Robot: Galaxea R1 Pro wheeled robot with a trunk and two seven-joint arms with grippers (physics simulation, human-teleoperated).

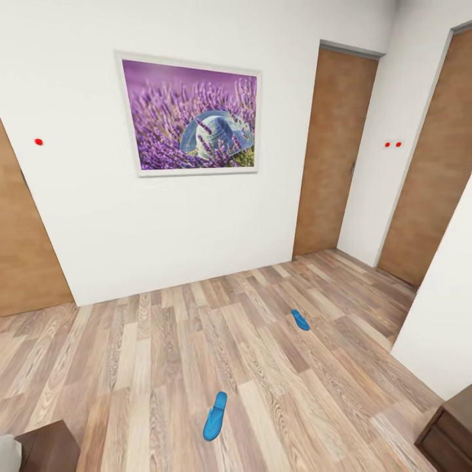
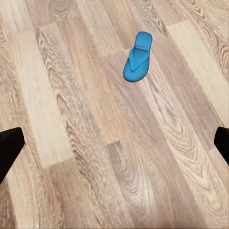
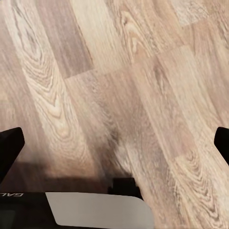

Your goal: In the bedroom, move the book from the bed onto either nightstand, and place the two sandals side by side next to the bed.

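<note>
We face a white wall (image 1: 98, 229) of the bedroom, hung with a framed lavender picture (image 1: 190, 115) and flanked by brown doors (image 1: 334, 151). Below it spreads the light wood-plank floor (image 1: 164, 367), and on it lie the two sandals, well apart from one another: the nearer sandal (image 1: 215, 415) low in the head view, the farther sandal (image 1: 300, 320) off toward the doors. Dark brown furniture corners poke in at both lower edges of the head view (image 1: 46, 449) and (image 1: 449, 429); we cannot tell whether either is the nightstand. A sliver of pale grey at the lower left corner may be the bed, but we cannot say.

The left wrist view looks down on one blue sandal (image 2: 137, 57), lying flat, strap side up. The left end effector (image 2: 114, 143) hangs above bare planks with its fingers spread wide and nothing between them. The right end effector (image 3: 114, 143) is likewise spread and empty over the floor.

We judge the sandals light, thin and somewhat floppy, so a pinch at one end would likely let the sole droop. Lying flat on the floor, the sole offers little edge. We would rather take hold across the middle at the sole's sides, or by the raised strap near the toe post, closing gently since foam compresses and may slip.
</note>
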